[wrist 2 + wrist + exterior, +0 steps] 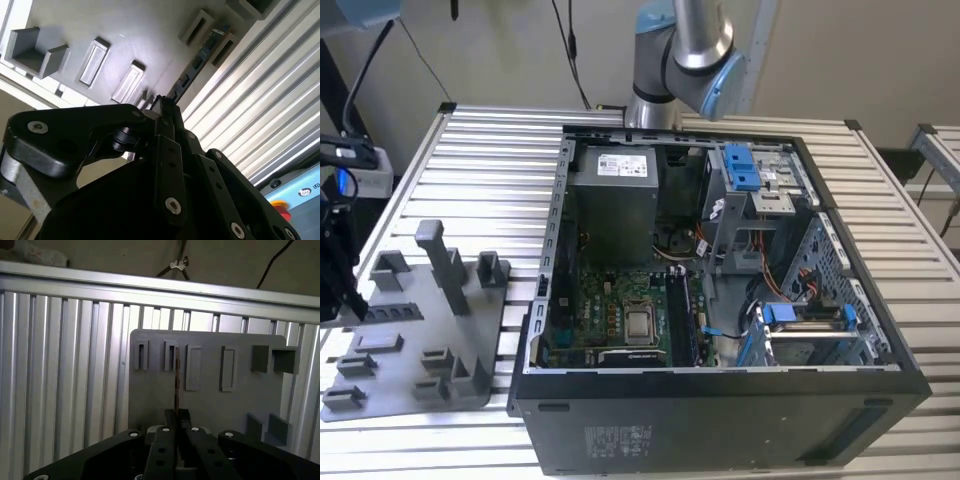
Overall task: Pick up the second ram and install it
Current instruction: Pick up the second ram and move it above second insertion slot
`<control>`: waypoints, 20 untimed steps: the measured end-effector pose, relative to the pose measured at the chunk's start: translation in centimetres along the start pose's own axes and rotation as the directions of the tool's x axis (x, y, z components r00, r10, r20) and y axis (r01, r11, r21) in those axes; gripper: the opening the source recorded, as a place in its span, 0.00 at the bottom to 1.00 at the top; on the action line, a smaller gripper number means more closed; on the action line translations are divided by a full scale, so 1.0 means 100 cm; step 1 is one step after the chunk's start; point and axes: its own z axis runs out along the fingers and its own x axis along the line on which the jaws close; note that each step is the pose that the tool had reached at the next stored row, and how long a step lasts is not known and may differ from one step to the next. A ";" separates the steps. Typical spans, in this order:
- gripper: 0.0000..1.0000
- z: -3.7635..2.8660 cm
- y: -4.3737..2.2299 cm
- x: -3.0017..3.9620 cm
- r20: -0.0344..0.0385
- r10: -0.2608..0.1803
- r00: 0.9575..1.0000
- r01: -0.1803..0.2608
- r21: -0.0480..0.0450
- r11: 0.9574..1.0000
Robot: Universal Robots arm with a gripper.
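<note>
End effector (176, 415): narrow. In the first wrist view the 2 fingertips stand close together, with the near end of the second ram (176, 375) between them. It looks clamped, but the contact faces themselves are hidden.

Second ram: in the first wrist view it shows edge-on, as 1 thin dark line running away from the fingertips across the grey fixture plate (210, 405). The line overlaps 1 of the plate's narrow upright slots. Cannot tell whether the strip sits in that slot or is clear of it.

In the second wrist view the strip (200, 60) shows its flat side. It is dark blue-green with black chips and runs from the fingertips (162, 102) along the edge of the plate (150, 30), beside the ribbed metal surface.

Exterior view: the end effector (352, 300) is at the exterior view's left edge, over the fixture plate (400, 375), and the arm (680, 50) rises at the far side. The plate lies on the slatted surface (490, 160), just beside the open computer case (720, 420). The case holds the green motherboard (600, 310), with the grey power supply (615, 200) behind it. The strip is at the plate, well apart from the motherboard.
</note>
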 end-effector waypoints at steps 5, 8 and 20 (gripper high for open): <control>0.14 -0.0046 0.0000 0.0003 0.000 0.003 1.000 -0.003 0.000 1.000; 0.14 -0.0060 -0.0001 0.0009 0.000 0.009 1.000 -0.009 0.000 1.000; 0.14 -0.0395 0.0004 0.0003 0.000 0.018 1.000 -0.018 0.000 1.000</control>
